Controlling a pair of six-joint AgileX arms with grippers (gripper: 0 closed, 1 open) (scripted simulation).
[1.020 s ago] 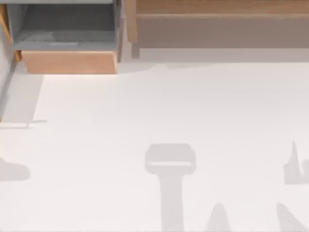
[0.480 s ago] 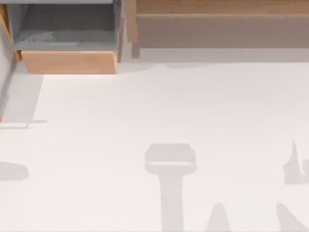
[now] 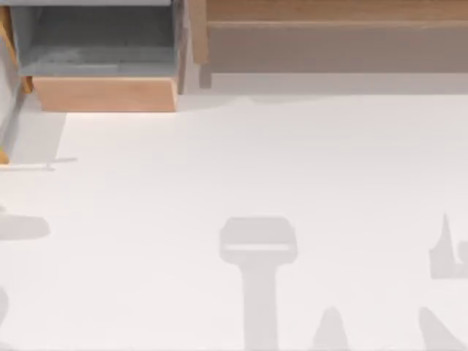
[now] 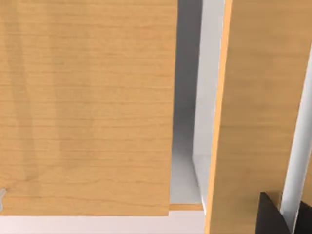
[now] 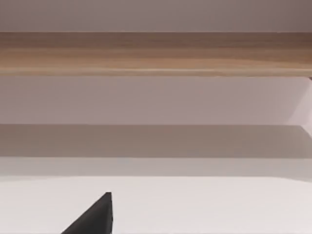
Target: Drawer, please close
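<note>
light tan wood fronts the drawer (image 3: 104, 93), which stands pulled out at about eleven o'clock on the table (image 3: 256, 168), and since i cannot tell either gripper's state, the risk i judge is an off-centre push that skews the box and jams it short of shut.

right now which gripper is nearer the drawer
Left. The left gripper is close up against the drawer, whose tan front panel looms large in its wrist view. The right gripper faces the long cabinet ledge, well off to the drawer's right.
</note>
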